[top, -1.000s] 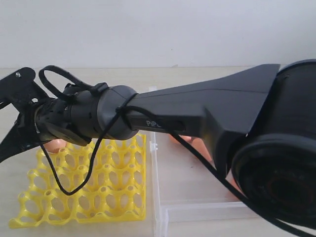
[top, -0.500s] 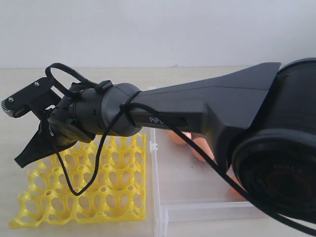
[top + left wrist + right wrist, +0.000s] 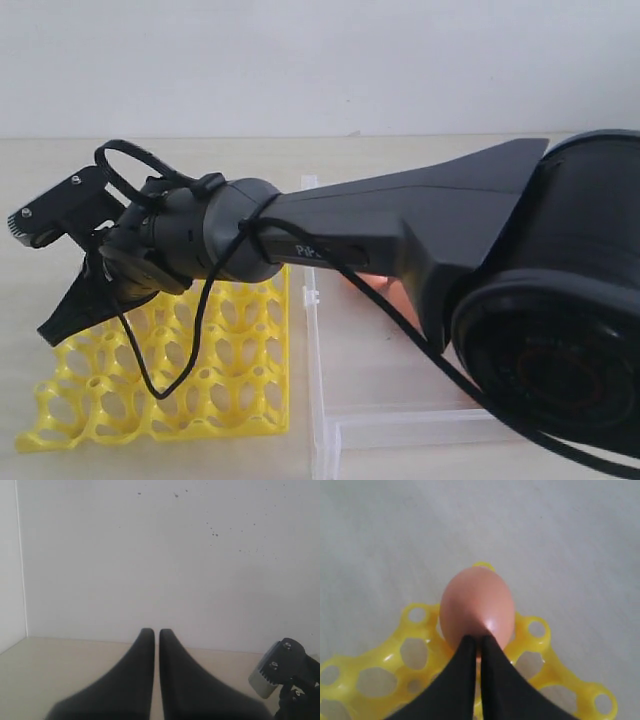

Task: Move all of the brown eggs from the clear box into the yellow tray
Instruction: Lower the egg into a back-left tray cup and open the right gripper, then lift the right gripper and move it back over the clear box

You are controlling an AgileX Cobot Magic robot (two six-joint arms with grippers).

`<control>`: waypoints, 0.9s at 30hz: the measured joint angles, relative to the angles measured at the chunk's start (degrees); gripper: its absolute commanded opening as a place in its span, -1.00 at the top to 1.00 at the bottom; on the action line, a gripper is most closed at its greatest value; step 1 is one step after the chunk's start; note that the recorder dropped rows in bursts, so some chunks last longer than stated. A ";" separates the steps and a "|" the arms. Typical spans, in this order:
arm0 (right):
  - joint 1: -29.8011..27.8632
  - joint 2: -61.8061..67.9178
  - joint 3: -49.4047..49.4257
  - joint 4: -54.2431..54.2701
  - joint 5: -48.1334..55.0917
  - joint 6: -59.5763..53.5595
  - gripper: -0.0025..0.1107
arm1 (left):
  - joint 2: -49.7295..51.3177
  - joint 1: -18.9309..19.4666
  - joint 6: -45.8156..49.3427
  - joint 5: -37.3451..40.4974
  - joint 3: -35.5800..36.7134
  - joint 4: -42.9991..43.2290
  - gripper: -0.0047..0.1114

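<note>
Brown egg [image 3: 476, 607] in yellow tray [image 3: 536, 630] corner, right tool [image 3: 475, 640] closed

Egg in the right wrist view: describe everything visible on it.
The egg is smooth and orange-brown, with one small glare spot and no visible cracks. It sits in a corner cup of the yellow tray. The shut right gripper overlaps its near edge; contact cannot be told. The exterior view hides it behind the arm.
</note>
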 measured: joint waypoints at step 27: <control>-12.46 -22.56 1.63 25.93 47.04 -28.03 0.96 | 0.00 0.00 0.00 0.00 0.00 0.00 0.85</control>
